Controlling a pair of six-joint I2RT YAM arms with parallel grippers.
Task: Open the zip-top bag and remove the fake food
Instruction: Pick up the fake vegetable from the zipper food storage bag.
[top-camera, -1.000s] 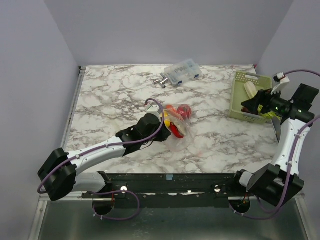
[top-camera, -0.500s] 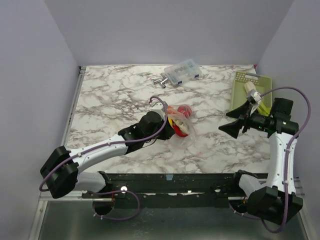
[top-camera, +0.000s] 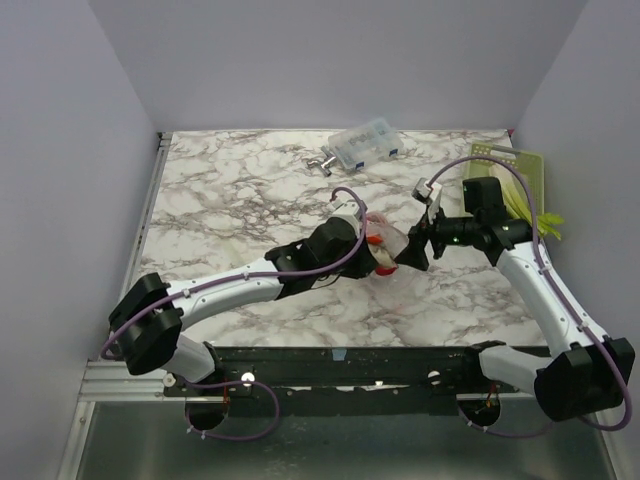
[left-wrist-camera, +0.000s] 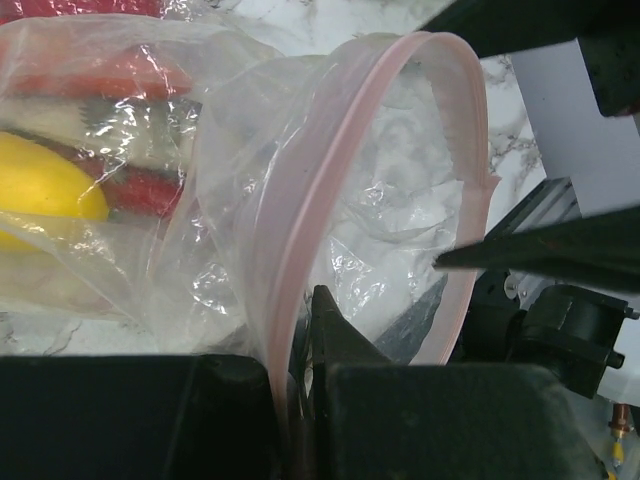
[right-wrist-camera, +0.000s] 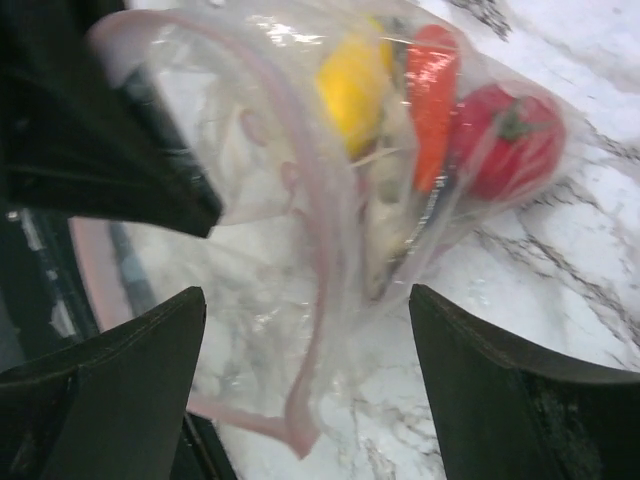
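Note:
The zip-top bag (top-camera: 388, 252) is clear with a pink zipper strip (left-wrist-camera: 300, 250), and its mouth gapes open. My left gripper (left-wrist-camera: 297, 345) is shut on the rim of the bag, holding it off the marble table. The fake food lies deep inside: a yellow lemon (right-wrist-camera: 350, 80), an orange carrot (right-wrist-camera: 432, 90), a red tomato (right-wrist-camera: 505, 140) and a pale stalk (right-wrist-camera: 388, 225). My right gripper (right-wrist-camera: 305, 295) is open just in front of the bag's mouth, with the bag's rim between its fingers. From above, the right gripper (top-camera: 410, 252) faces the left gripper (top-camera: 362, 240) across the bag.
A green basket (top-camera: 535, 172) stands at the back right, partly behind the right arm. A small clear box (top-camera: 365, 143) and a metal fitting (top-camera: 322, 162) lie at the back middle of the table (top-camera: 230, 190).
My right arm has swung left from the green basket to the bag's mouth, jaws wide. The left arm has carried the bag right and up a little.

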